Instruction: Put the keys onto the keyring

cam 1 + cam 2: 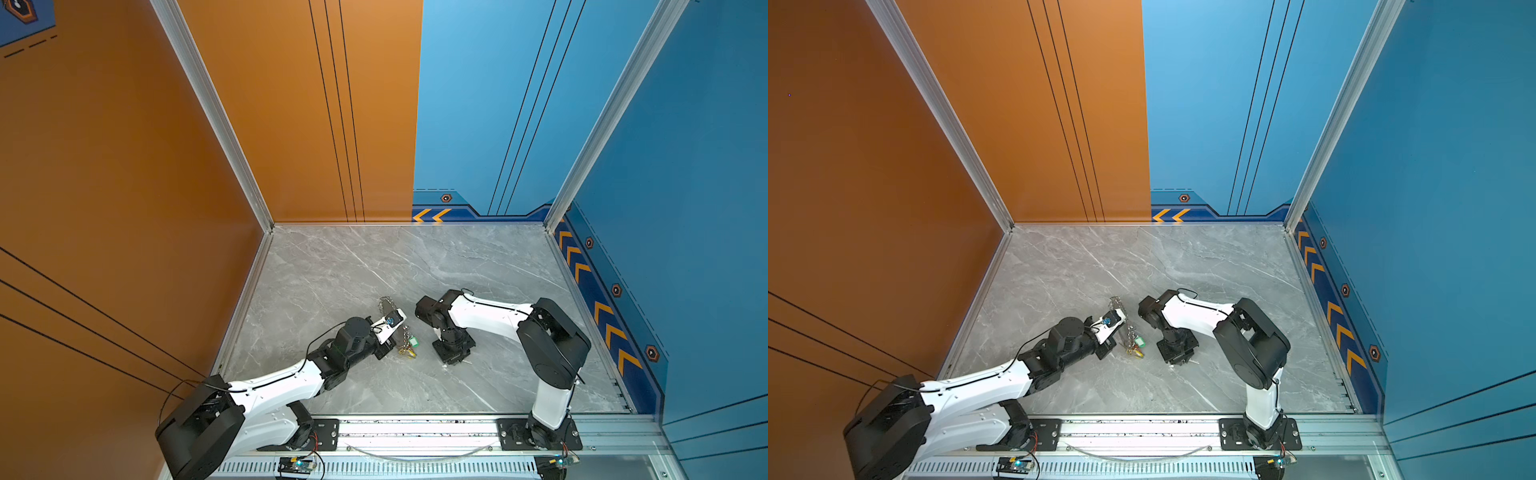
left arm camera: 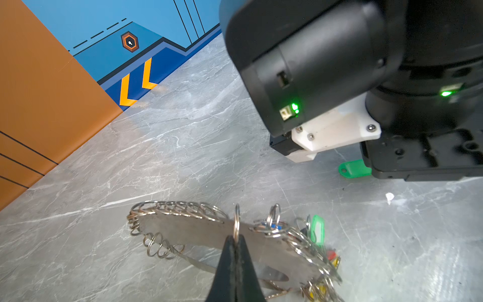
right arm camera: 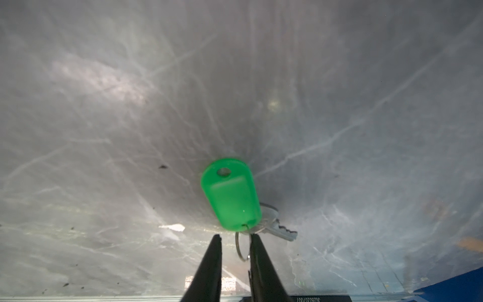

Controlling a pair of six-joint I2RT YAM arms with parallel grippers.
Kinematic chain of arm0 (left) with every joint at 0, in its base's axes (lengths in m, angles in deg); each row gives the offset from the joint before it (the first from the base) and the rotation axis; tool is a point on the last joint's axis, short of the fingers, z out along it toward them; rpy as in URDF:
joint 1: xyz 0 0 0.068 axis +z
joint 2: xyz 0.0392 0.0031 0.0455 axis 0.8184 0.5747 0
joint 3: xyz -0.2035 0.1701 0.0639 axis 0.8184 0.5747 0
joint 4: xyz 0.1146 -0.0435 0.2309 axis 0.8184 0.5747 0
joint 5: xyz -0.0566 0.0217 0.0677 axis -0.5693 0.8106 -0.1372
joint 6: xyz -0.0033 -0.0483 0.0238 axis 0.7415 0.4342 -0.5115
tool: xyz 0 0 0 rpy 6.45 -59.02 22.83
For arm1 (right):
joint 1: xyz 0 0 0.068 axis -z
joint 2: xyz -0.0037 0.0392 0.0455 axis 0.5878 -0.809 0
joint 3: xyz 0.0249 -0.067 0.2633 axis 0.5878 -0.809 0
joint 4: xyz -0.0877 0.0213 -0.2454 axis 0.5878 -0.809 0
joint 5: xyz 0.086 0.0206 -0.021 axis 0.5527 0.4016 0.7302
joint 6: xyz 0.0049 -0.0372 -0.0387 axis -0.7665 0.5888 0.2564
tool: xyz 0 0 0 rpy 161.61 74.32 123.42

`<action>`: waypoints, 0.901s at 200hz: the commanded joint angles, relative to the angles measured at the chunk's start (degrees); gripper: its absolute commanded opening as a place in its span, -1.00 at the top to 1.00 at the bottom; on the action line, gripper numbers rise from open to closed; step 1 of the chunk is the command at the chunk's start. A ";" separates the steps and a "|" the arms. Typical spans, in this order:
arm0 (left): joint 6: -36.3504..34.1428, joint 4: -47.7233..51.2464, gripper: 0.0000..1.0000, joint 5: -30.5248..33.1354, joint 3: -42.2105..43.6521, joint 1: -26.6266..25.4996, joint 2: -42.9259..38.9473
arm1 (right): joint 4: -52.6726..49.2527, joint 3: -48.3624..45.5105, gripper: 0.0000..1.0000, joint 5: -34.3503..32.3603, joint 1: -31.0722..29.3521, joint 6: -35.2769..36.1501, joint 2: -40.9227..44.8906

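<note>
- Fingers of the left gripper (image 2: 236, 237) are pinched shut on one small silver ring at the edge of the keyring (image 2: 193, 230), near the middle of the table (image 2: 183, 146).
- Right gripper (image 3: 235, 236) stands slightly parted, straddling the split ring of a loose green key (image 3: 231, 193) that lies flat on the table, apart from the keyring.
- Several tagged keys (image 2: 317, 228) already hang at one end of the keyring. Many rings look empty, so the loose key is probably yet to be threaded.

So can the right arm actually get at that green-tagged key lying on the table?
Probably yes: the right tool sits just at the green-tagged key, jaws slightly apart with its small ring between them, and nothing blocks it.
</note>
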 commanded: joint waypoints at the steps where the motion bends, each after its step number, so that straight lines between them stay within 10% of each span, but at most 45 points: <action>1: -0.44 -1.43 1.00 0.85 -1.13 -0.72 0.05 | 0.02 -0.96 0.50 -1.46 0.04 -1.51 4.49; 180: -0.44 -1.34 1.00 0.67 -1.23 -0.84 0.13 | 29.78 -31.44 0.55 -16.22 -10.67 -32.36 34.29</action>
